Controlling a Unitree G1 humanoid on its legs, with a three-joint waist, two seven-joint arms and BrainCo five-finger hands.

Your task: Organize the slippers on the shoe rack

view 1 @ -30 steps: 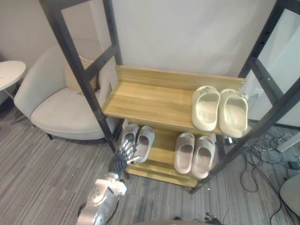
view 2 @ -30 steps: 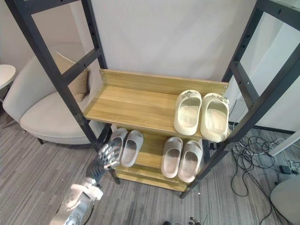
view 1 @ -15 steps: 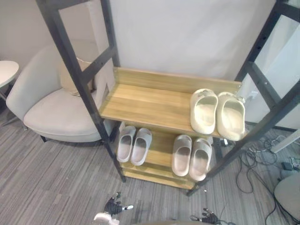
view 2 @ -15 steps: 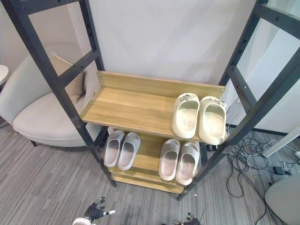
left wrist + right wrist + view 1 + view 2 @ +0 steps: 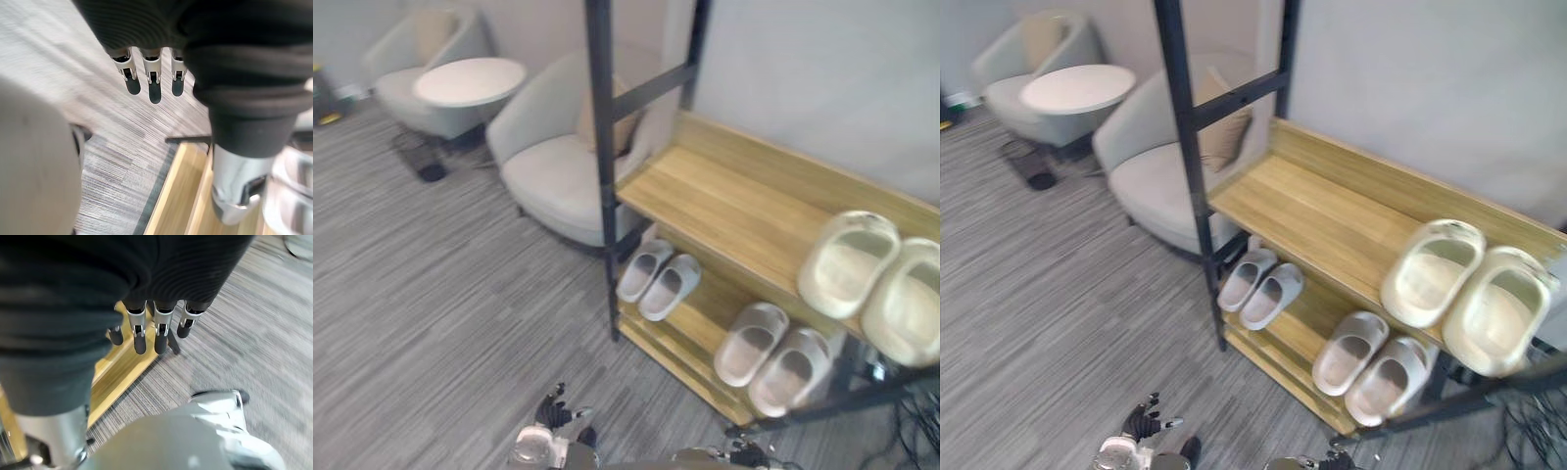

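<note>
Grey striped floor [image 5: 431,294] lies under your left hand [image 5: 553,413]. Well ahead of that hand you see a pale armchair [image 5: 553,171] with a tan cushion [image 5: 597,122] on it. Farther off and to the hand's left stand a round white table [image 5: 470,80] and a second armchair [image 5: 411,44].

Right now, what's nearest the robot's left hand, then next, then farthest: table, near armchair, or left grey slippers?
Left eye view, from the left hand:
1. Left grey slippers, low on the rack.
2. Near armchair, left of the rack.
3. Table, behind that armchair.
</note>
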